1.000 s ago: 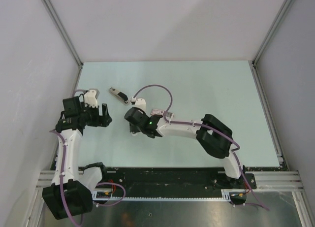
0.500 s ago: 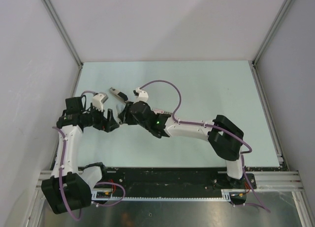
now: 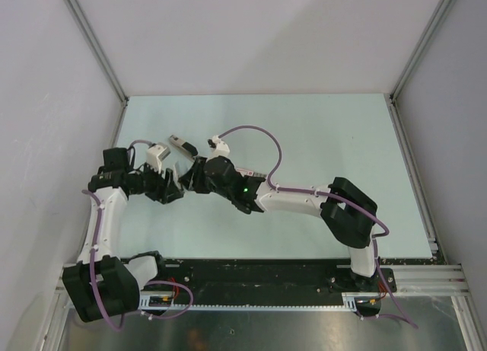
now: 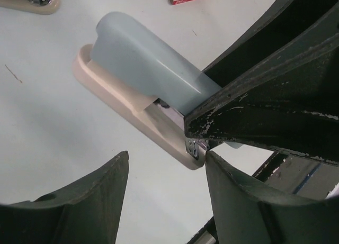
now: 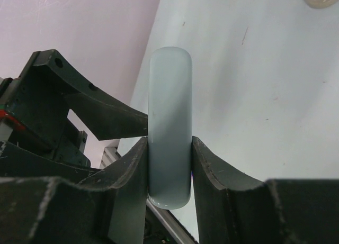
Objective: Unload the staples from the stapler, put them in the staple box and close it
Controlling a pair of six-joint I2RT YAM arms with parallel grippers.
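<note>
Left tool edged closer, spread; right tool pinches stapler, hiding its front.

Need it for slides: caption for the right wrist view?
Right fingers pinch the stapler by its pale blue top.

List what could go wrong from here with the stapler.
1. The right gripper pinches only the smooth grey-blue cover of the stapler by its sides; it could slip out when pulled.
2. The cream base is unheld, so lifting may drag the whole stapler instead of opening it.
3. The open left gripper sits close to the right gripper's fingers at the front end; closing there risks a collision.
</note>
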